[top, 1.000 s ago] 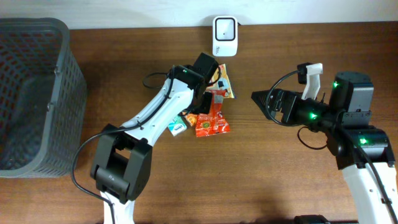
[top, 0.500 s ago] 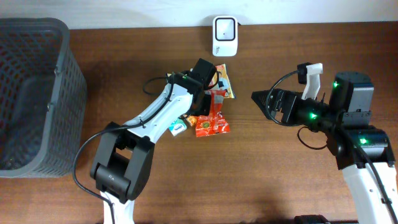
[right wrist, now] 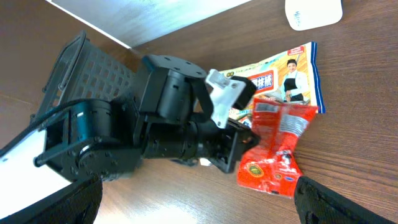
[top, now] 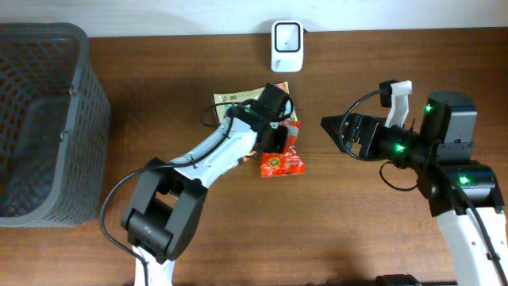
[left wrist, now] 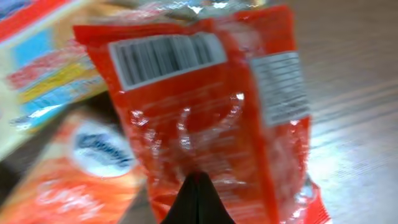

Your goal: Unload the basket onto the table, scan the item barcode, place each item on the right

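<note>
**Left gripper (left wrist: 198, 185) pushing the red packet (top: 282, 156) at mid-table**
Its jaws are closed and pressed against the packet. A cream-yellow packet separates the red packet from the scanner (top: 286, 36) at the far edge. On the right, the right gripper (top: 329, 127) is wide open and empty.

At the left edge of the overhead view sits a dark grey plastic mesh basket (top: 91, 111), upright on the brown wood-grain table (top: 357, 238). A pale white wall strip (top: 159, 16) runs along the top edge of the frame.

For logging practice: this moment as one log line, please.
left gripper shut, pushing red packet | barcode in wrist view | right gripper open | scanner untouched
</note>
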